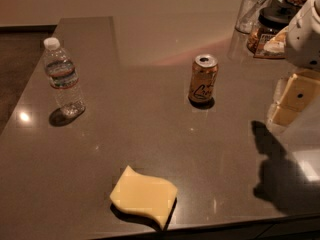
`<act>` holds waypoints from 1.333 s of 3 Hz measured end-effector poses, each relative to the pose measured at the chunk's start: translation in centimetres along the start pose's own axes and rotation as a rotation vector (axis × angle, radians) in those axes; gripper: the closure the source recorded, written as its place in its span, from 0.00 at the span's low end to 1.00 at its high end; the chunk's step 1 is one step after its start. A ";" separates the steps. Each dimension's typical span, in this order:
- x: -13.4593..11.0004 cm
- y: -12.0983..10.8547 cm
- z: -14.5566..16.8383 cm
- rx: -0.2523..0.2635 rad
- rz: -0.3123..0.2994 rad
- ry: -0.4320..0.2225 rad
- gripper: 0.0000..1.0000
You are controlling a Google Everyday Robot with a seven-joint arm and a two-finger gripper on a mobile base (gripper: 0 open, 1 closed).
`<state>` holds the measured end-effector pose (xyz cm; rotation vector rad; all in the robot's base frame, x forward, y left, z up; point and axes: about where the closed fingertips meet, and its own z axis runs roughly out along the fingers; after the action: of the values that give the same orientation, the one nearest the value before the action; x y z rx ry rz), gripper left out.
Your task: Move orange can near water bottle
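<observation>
Grey countertop [150, 139]; gripper [292, 100] cut off, far right

The robot's arm [306, 31] comes in at the right edge of the view, near the top corner, as a bulky, rounded white housing with a small dark spot low on its side. Just below it is the hand [295, 98], made of pale cream, blocky segments, one of them marked with a dark round dot. The hand hangs at the far right over the surface [150, 134], angled down and leftward, partly cut off by the edge.
</observation>
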<state>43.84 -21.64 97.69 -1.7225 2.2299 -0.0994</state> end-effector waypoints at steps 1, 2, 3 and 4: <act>0.0 0.0 0.0 0.000 0.000 0.000 0.00; -1.0 -1.6 0.7 -0.024 0.018 -0.061 0.00; -2.0 -4.1 2.0 -0.035 0.066 -0.106 0.00; -2.7 -6.4 3.7 -0.050 0.126 -0.142 0.00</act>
<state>51.45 -20.29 96.35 -1.5560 2.2457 0.1052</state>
